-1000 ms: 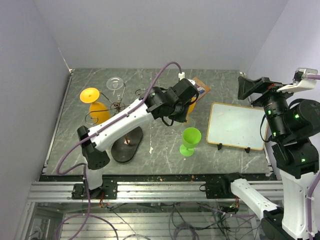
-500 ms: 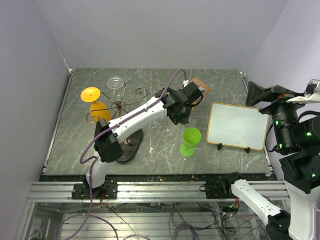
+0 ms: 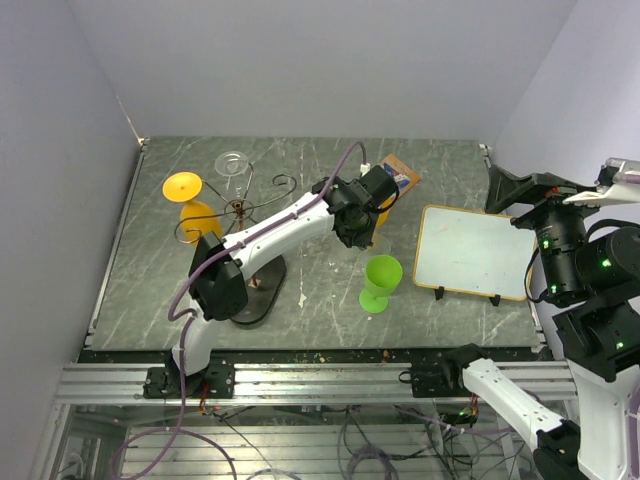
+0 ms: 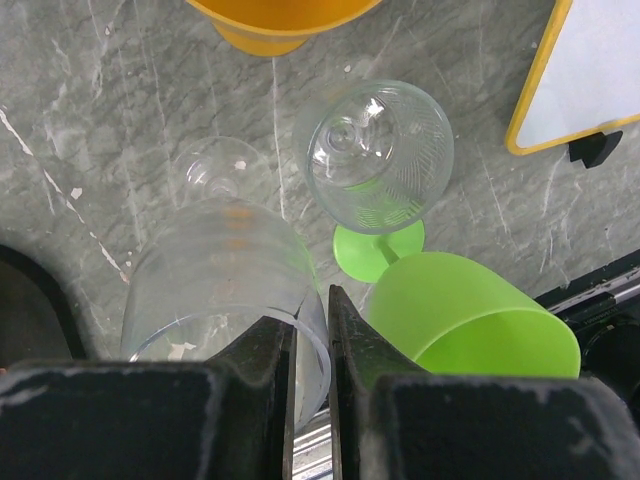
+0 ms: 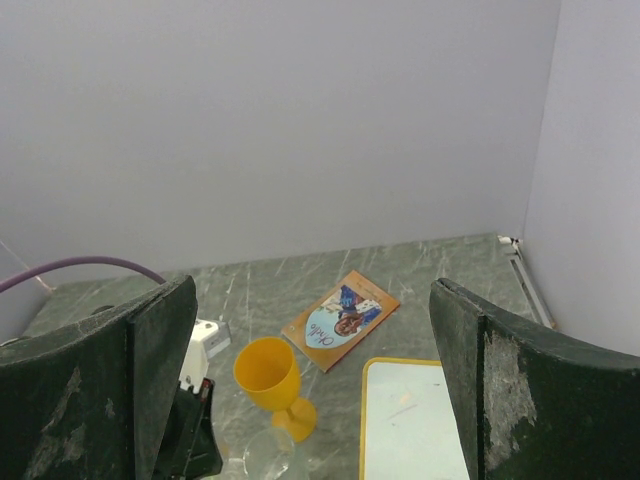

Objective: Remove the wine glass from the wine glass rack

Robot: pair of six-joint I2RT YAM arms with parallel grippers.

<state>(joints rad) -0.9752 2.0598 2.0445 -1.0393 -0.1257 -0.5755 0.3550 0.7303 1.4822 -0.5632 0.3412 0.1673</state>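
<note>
Wine glass rack (image 3: 240, 211) on left of table (image 3: 320, 300). Left gripper (image 4: 312, 322) nearly closed, pinching wall of clear wine glass (image 4: 215, 270) at rim, likely to keep it upright; glass well apart from rack, just beside green goblet (image 4: 470, 320). Right gripper (image 5: 312, 340) fully spread, empty.

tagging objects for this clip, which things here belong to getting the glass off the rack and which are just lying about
In the job: wine glass rack; clear wine glass, rim pinched in the left gripper; orange glass hanging on the rack.
Lying about: green glass; whiteboard; book.
</note>
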